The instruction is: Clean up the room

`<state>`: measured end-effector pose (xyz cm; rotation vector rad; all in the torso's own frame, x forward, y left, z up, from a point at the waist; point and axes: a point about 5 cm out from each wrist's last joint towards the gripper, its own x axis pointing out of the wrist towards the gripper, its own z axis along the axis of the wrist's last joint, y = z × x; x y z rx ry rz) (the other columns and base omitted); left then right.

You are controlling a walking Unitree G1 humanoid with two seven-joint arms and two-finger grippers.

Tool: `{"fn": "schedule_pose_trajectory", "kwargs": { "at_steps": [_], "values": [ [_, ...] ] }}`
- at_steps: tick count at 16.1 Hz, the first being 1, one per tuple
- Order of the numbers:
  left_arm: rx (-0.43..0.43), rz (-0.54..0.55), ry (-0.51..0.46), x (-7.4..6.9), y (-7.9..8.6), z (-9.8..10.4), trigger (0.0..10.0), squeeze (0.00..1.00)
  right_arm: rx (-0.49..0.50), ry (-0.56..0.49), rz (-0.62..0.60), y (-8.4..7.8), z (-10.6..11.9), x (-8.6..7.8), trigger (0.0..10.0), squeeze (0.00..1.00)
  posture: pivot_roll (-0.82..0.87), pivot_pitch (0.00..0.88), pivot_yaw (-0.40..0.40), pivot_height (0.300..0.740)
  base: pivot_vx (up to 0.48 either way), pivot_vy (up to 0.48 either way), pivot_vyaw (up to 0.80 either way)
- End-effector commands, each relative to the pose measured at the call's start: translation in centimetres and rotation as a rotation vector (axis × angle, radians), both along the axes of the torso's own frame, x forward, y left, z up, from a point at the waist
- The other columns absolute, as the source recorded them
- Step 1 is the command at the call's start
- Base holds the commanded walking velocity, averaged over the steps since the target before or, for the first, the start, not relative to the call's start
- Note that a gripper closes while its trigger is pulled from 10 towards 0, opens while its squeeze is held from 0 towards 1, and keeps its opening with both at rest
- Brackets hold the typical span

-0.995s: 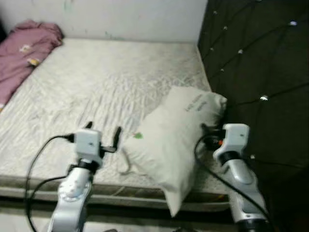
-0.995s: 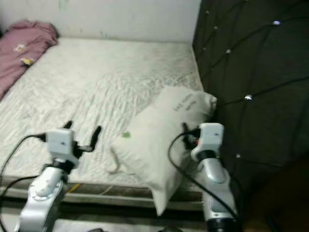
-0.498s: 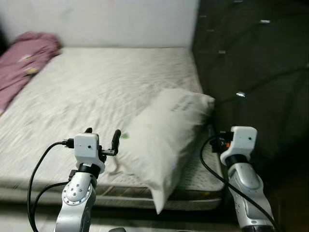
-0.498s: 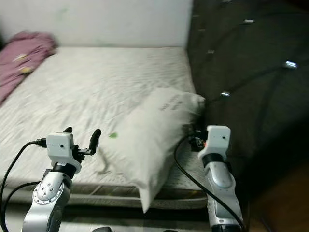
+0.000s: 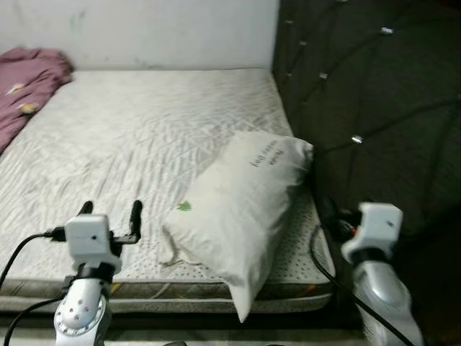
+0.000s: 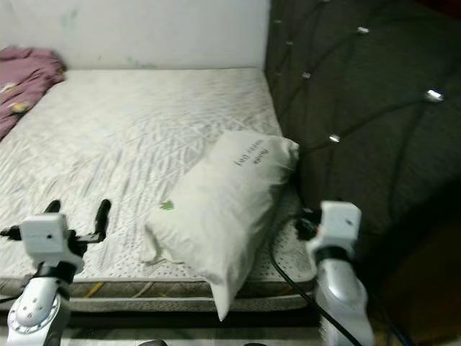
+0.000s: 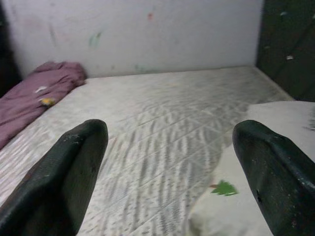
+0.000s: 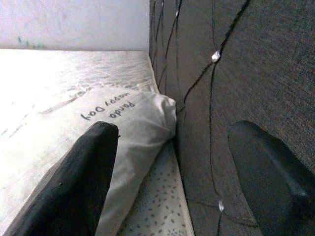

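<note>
The plump white printed pillow [image 5: 241,209] lies slantwise at the quilted grey mattress's [image 5: 130,137] front corner by the dark tufted headboard [image 5: 374,108], between the spread-fingered left gripper [image 5: 109,213] and the nearer, likewise spread-fingered right gripper [image 8: 172,162].

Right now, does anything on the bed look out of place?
The white pillow lies askew, one corner hanging over the mattress edge instead of sitting square against the headboard. A crumpled pink blanket is bunched at the far corner.
</note>
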<state>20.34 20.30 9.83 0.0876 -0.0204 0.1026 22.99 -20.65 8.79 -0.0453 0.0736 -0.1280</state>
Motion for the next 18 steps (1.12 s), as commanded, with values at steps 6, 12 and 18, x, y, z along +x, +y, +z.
{"fn": "schedule_pose_trajectory", "kwargs": {
  "at_steps": [6, 12, 18],
  "values": [
    [-0.010, -0.006, -0.018, 0.2, -0.5, 0.6, 10.0, 0.00, -0.012, 0.018, 0.060, 0.0, 0.4, -0.5, 10.0, 0.00, -0.03, 0.000, 0.007, 0.740, 0.000, 0.000, 0.00],
    [-0.053, -0.048, -0.010, 0.9, -1.4, 0.4, 10.0, 0.00, -0.003, 0.015, 0.068, 0.3, 0.6, 0.1, 10.0, 0.00, -0.04, 0.000, 0.014, 0.740, 0.000, 0.000, -0.76],
    [-0.012, -0.047, -0.031, 2.0, -1.1, 1.2, 10.0, 0.00, 0.027, -0.011, 0.116, 2.2, 1.0, 1.2, 10.0, 0.00, -0.04, 0.006, 0.034, 0.740, 0.000, 0.000, -0.09]
  ]
}}
